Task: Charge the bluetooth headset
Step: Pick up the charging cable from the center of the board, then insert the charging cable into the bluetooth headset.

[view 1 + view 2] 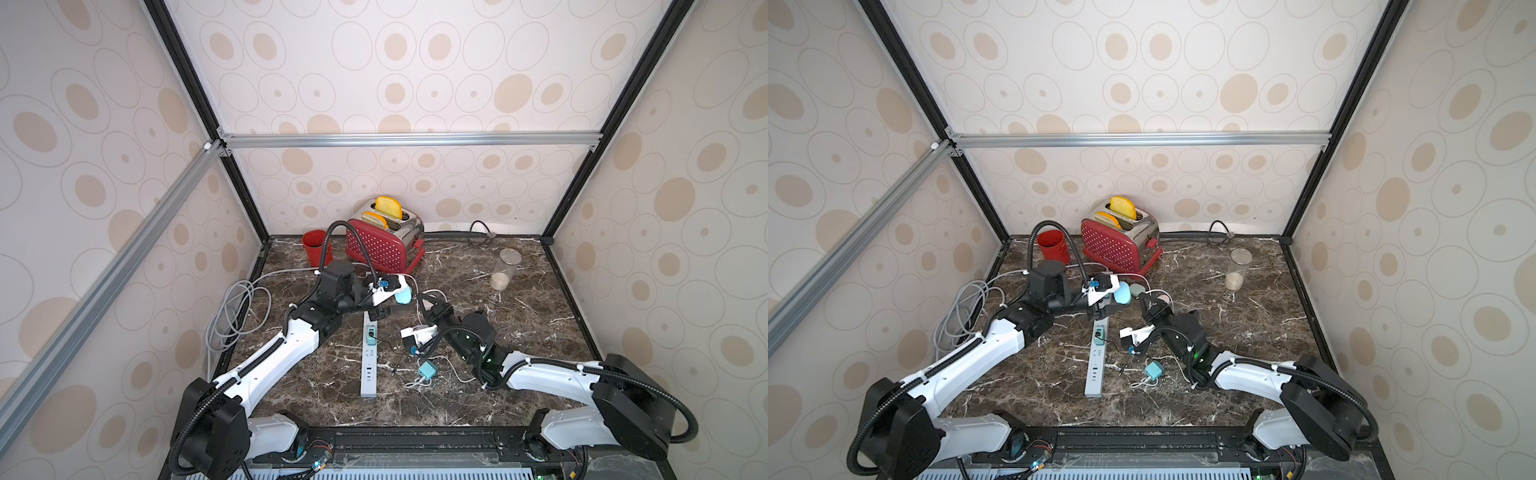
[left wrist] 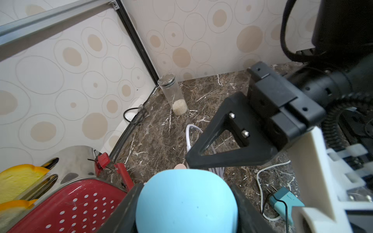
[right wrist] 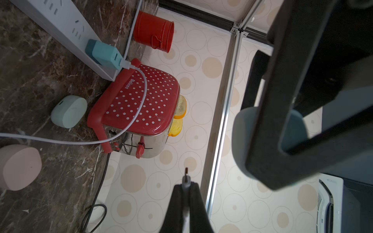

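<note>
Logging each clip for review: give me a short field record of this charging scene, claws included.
left claw: shut on light blue earbud case
right claw: shut on cable plug, tip bare
plug to case: apart, not inserted
teal charger: plugged into power strip
lying loose: green case, pink case

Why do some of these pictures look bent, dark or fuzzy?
In both top views: bright, even light; the wide lens splays the posts outward. Left wrist view: the blue case near the lens is soft, the jar sharp, the toaster chrome mirrors its surroundings. Right wrist view: dimmer; toaster and plug crisp, the case a shadowed blur.
</note>
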